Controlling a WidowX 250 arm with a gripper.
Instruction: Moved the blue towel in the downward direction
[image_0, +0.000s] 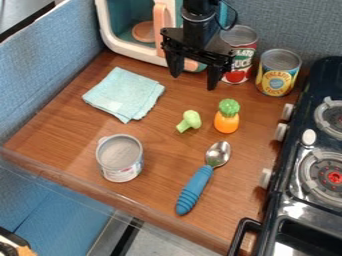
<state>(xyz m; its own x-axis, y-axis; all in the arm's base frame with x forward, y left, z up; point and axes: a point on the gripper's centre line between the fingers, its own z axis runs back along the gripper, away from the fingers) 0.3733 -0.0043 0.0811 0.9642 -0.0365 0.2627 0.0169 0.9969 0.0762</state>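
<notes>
Wood-grain counter (163, 170) extends below the gripper (194, 82). Blue-grey textured wall (287, 25) stands behind it; second wall (40, 75), view left; black stove (322, 75), view right.

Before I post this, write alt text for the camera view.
A folded light-blue towel lies on a wooden counter near an open robot gripper. Nearby are toy broccoli, a toy pineapple, a blue-handled spoon, three cans and a stove.

Counter (150, 192): towel (123, 93), spoon (195, 190), 3 cans (121, 156)
</notes>
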